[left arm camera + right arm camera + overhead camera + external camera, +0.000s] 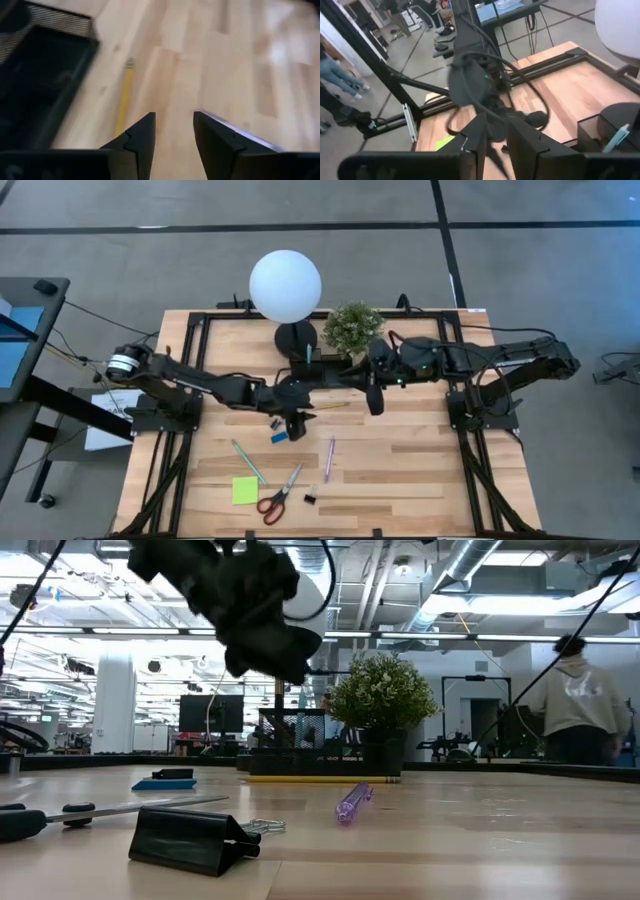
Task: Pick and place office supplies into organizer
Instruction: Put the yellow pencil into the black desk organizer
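Note:
My left gripper (296,426) (174,140) hangs open over the middle of the table, nothing between its fingers. Just past it a yellow pencil (326,407) (124,97) lies flat in front of the black organizer (322,366) (40,80); a teal pen (308,354) (616,138) stands in the organizer. My right gripper (375,400) (496,145) is raised near the plant, its fingers a little apart and holding nothing. A blue eraser (280,437), teal pen (248,461), purple pen (329,458), green sticky pad (245,490), red scissors (280,496) and binder clip (310,498) lie on the table.
A lamp with a white globe (285,285) and round black base (296,337) stands at the back, a potted plant (352,327) beside it. A small dark clip (272,422) lies by my left gripper. A person (578,700) stands in the room beyond.

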You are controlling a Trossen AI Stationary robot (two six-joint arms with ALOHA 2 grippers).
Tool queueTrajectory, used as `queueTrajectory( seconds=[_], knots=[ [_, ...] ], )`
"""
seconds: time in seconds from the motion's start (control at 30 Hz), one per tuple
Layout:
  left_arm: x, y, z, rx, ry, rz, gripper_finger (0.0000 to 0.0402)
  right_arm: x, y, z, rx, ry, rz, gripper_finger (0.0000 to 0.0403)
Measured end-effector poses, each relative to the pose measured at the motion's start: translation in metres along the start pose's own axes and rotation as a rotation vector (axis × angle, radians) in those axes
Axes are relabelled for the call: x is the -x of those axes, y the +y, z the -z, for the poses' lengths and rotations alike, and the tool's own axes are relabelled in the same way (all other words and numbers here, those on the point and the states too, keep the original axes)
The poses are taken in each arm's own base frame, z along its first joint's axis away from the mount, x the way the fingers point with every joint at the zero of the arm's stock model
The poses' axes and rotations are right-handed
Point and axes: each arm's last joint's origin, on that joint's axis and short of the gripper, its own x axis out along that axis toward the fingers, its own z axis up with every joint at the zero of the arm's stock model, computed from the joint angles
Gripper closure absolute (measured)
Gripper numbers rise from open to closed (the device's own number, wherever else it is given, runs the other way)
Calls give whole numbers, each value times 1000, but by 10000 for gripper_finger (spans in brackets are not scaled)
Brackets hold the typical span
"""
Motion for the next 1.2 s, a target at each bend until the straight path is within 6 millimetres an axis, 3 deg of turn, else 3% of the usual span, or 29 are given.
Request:
queueTrajectory(
  seconds=[0.13, 0.23, 0.33, 0.53, 0.77, 1.2],
  knots=[
    [5, 13, 14, -55, 72, -56, 272, 4, 0, -2, -35, -15, -6, 339],
    [10, 18, 23, -64, 4, -1, 272, 7, 1, -4, -37, -24, -10, 339],
    [5, 24, 49, -44, -75, 64, 271, 9, 1, -5, -38, -35, -10, 339],
    [6, 42, 82, 17, -186, 33, 271, 8, -4, -7, -42, -44, 24, 339],
    [6, 56, 92, -11, -201, -26, 271, 4, -16, -12, -68, -76, 65, 339],
    [-42, 61, 115, 56, -241, 49, 271, 2, -24, -19, -81, -127, 81, 339]
  ],
)
